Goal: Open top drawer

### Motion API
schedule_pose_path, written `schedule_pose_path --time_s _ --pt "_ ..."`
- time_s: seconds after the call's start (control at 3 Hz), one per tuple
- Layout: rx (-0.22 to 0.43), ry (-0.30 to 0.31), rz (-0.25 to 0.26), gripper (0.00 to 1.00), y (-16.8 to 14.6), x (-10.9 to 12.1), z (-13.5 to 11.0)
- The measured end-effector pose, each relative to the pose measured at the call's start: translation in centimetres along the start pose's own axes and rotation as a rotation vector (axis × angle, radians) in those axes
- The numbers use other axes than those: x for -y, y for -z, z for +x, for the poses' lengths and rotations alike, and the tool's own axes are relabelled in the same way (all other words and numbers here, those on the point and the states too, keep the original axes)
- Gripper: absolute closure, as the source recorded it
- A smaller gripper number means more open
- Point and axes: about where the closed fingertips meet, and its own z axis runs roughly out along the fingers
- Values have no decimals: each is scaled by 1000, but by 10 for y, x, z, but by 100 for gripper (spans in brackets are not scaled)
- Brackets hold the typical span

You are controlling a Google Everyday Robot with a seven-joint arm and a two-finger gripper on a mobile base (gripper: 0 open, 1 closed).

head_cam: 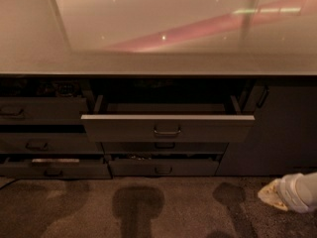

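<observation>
glossy counter (148, 63) above; top drawer (129, 129) stands open beneath it; gripper (271, 195) low right over floor (173, 207), well apart, grip state unclear.

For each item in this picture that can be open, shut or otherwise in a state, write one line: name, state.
top drawer: pulled out, open.
drawer just below it: pushed in.
bottom left drawer: slightly ajar.
end effector: low at far right, clear of the drawers.

Dim warm light, countertop (163, 58) glare, gripper (273, 195) low right above shadowed floor (138, 205).
</observation>
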Motion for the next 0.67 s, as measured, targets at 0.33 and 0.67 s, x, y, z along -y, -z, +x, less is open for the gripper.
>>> schedule_pose_path --time_s 0.33,0.67 --pt "87 -10 32 100 -1 65 11" --pt "209 -48 52 100 19 136 16"
